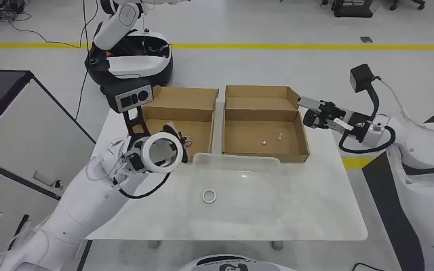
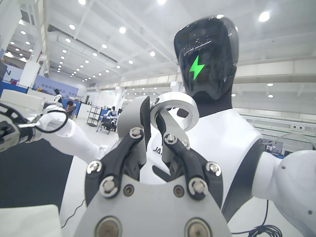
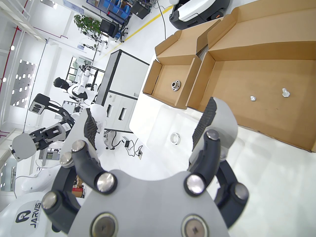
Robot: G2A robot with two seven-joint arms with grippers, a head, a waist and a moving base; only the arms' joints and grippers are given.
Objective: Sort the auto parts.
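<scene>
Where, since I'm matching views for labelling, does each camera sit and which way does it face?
Top view: above the arms, looking down on the table; both arms show.
Left wrist view: on the left wrist, facing up at the robot's head; left gripper shut on large ring.
Right wrist view: on the right wrist, facing across the cardboard boxes; right gripper open.
Shared: top and right wrist views both show the small ring.

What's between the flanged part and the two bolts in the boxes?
Only the boxes' adjoining side walls: the flanged part lies in the left box, the bolts in the right box. Top and right wrist views show it.
</scene>
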